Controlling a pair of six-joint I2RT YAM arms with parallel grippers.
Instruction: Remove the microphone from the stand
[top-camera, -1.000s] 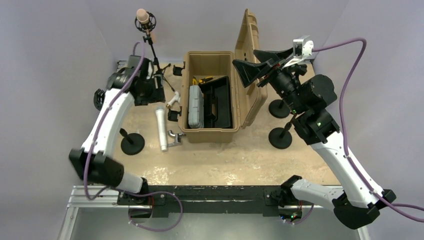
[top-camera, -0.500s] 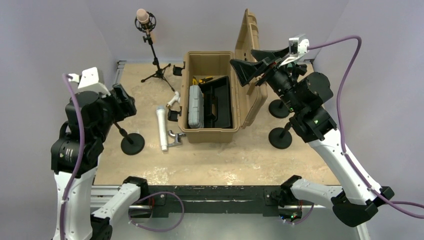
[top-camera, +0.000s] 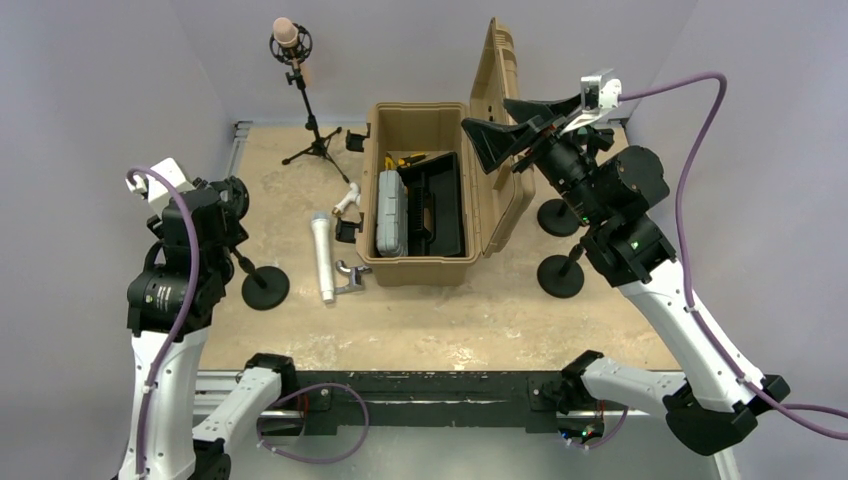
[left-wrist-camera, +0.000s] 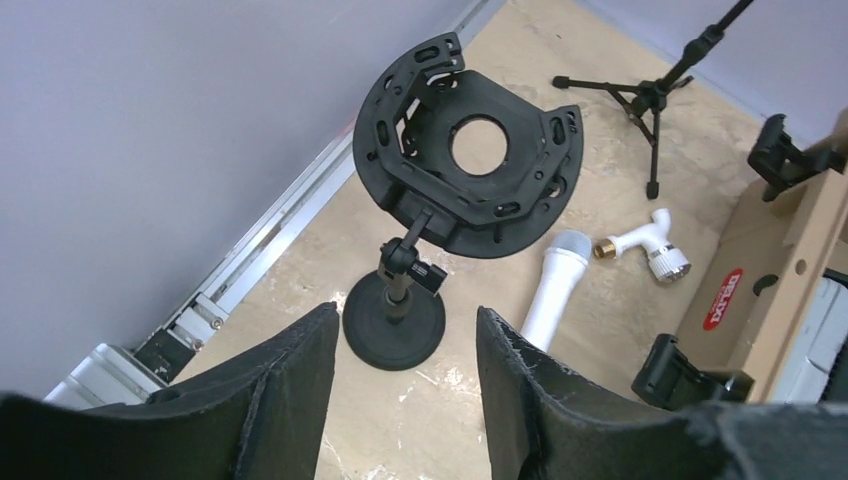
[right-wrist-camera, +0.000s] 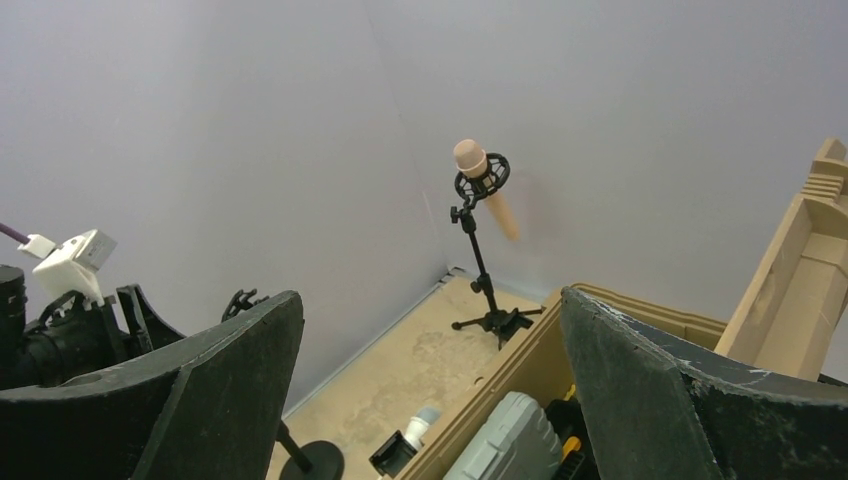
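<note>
Table (top-camera: 450, 320) is carrying 2 microphones (top-camera: 286, 32) (top-camera: 323, 255) (1 pink, 1 white), 1 tripod stand (top-camera: 312, 130), 3 round-base stands (top-camera: 265, 288) (top-camera: 558, 216) (top-camera: 560, 277), 1 open toolbox (top-camera: 420, 108) holding 1 grey case (top-camera: 391, 213), and 1 white tap.

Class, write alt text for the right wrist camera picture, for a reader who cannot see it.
A pinkish microphone sits tilted in a black tripod stand by the grey wall. In the foreground the right hand is wide open and empty, with an open tan toolbox lower right.

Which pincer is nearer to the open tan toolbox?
Right. The right pincer hangs over the right rim of the toolbox; the left pincer is far to its left, facing a black stand.
</note>
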